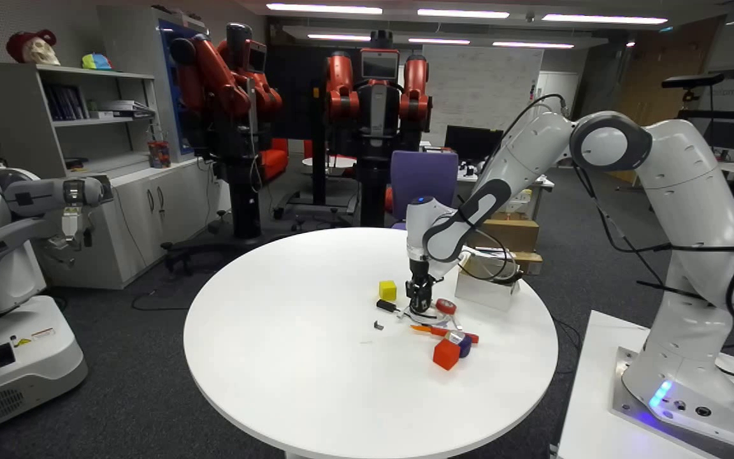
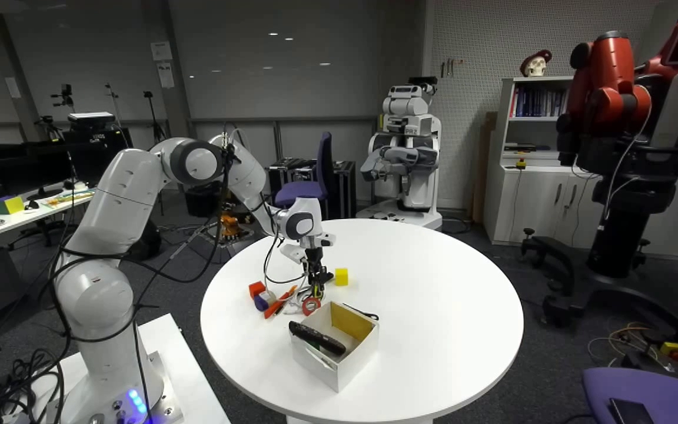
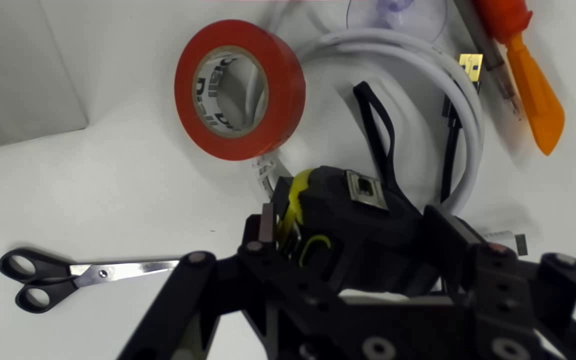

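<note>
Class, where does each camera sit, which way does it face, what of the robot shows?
Exterior view: beside the table, facing the red robots; arm at picture right.
Exterior view: beside the table, box nearest, facing the PR2; arm at picture left.
Wrist view: on the arm, looking down at the tape measure; only the hand shows.
Both exterior views share the yellow cube.

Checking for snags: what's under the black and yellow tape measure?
In the wrist view, a coiled white cable curves out of sight behind the tape measure and hand. Whatever lies directly underneath is covered, so contact can't be judged.
</note>
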`<state>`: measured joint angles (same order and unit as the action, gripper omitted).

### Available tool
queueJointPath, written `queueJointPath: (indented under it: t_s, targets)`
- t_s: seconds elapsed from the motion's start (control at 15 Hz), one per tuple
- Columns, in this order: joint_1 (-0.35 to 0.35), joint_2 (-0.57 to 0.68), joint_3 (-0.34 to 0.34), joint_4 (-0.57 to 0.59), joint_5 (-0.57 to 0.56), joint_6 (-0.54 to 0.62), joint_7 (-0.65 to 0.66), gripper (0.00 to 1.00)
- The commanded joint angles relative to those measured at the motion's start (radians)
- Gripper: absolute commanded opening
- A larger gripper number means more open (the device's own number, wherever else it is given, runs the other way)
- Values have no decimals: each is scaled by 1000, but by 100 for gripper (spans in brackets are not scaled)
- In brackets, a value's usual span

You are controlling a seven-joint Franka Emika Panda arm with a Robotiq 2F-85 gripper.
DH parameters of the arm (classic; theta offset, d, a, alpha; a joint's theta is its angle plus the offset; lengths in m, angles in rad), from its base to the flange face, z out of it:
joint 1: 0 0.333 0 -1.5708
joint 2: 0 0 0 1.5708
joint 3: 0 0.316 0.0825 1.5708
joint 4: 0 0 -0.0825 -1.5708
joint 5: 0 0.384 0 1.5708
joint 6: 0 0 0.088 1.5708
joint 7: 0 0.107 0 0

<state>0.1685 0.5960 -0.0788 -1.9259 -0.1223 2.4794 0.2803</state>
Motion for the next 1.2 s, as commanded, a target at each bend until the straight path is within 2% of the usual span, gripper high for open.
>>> queueJointPath:
  t_s: [0.0,0.33,0.53,0.73,1.13]
  targets:
    - [-19,-58,6,13,9,-76,-18,51]
    - [-48,-168,21,-5,23,-166,-60,51]
    - [-58,-255,8,-33,-1,-288,-65,51]
    - [-86,-310,-8,-43,-32,-339,-75,51]
    - [-168,-265,-71,-28,-123,-408,-60,51]
